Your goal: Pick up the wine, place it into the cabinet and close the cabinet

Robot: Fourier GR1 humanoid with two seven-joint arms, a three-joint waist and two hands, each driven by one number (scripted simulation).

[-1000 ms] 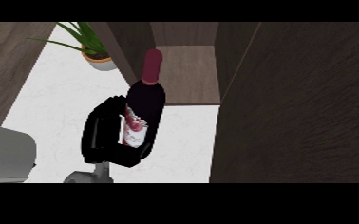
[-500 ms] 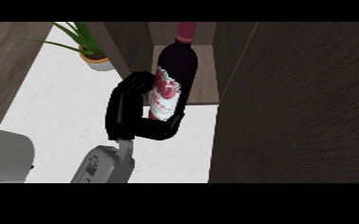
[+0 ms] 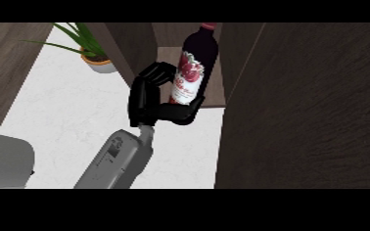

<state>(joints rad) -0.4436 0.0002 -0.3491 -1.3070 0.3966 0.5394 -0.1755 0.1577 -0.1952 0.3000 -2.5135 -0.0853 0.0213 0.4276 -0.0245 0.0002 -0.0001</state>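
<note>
Head view: one robot hand [image 3: 148, 100] in frame, on a grey forearm [image 3: 115, 161] coming up from the lower edge at centre-left. Which arm it is can't be told from this view alone; reporting it as the left robot hand. Fingers and thumb are curled round the lower body of the wine bottle [image 3: 194, 63], gripping it. Bottle is dark with a red-and-white label, upright with a slight tilt, neck up toward the top edge. It sits at the mouth of the open cabinet [image 3: 173, 41], its base at the front edge of the cabinet shelf [image 3: 213, 95]; can't tell whether the base touches the shelf. Big dark wood cabinet door [image 3: 303, 107] fills the right side, swung open. White worktop [image 3: 65, 103] is below and left of the cabinet. Potted plant [image 3: 90, 54] stands at the worktop's far left corner, well apart from the bottle. Grey object [image 3: 14, 161] at the lower left edge, unidentifiable. Other robot hand not visible.
</note>
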